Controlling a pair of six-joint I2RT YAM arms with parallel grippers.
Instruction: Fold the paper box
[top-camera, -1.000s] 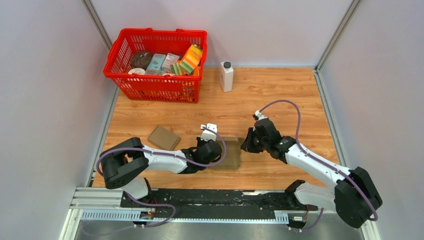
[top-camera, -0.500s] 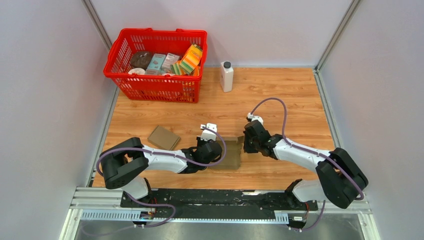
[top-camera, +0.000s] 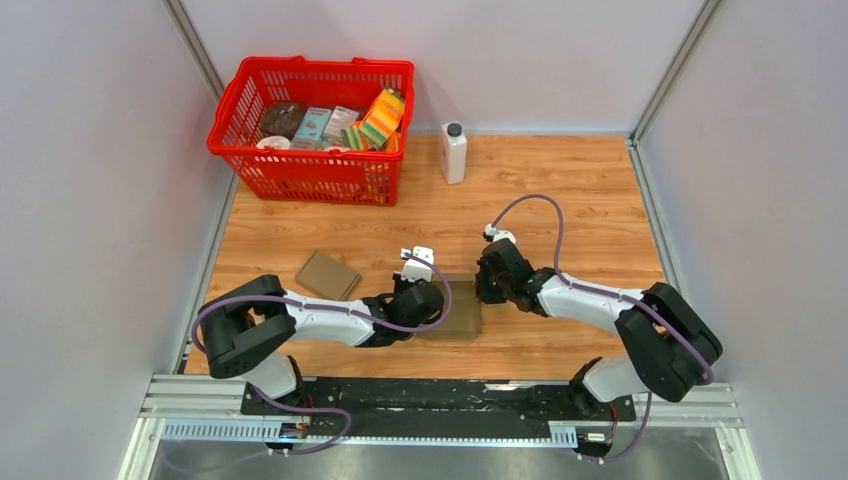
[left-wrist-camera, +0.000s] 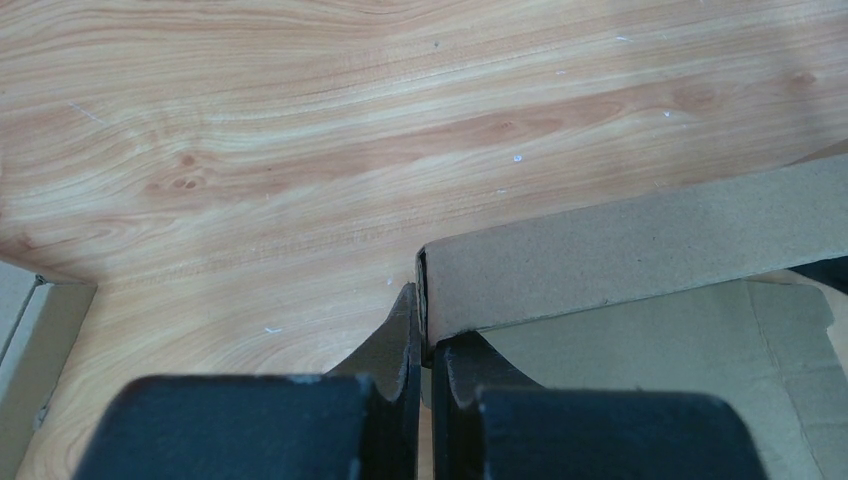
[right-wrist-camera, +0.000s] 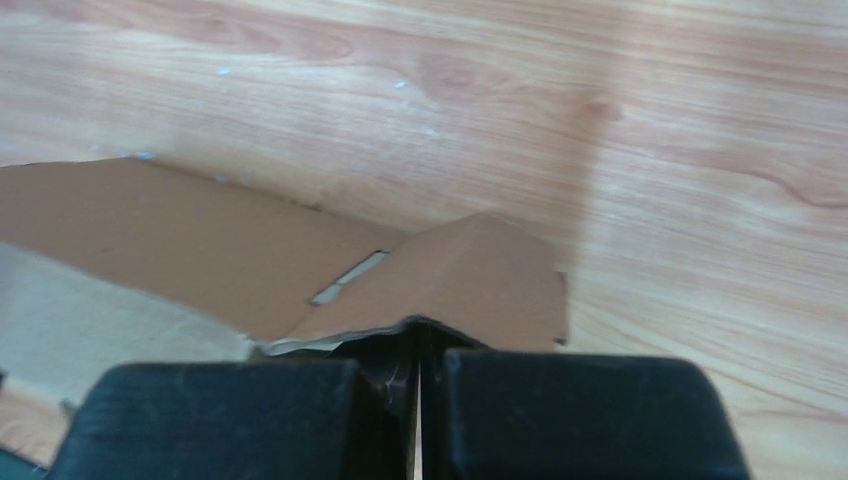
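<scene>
Touching the paper box (top-camera: 462, 316) from both sides, the left jaws squeeze tight on its wall and the shut right jaws push against a bent flap (right-wrist-camera: 480, 275). It lies on the tabletop (top-camera: 580, 190) between both arms. Farther back stand a white bottle (top-camera: 453, 152) and red basket (top-camera: 310, 178).
</scene>
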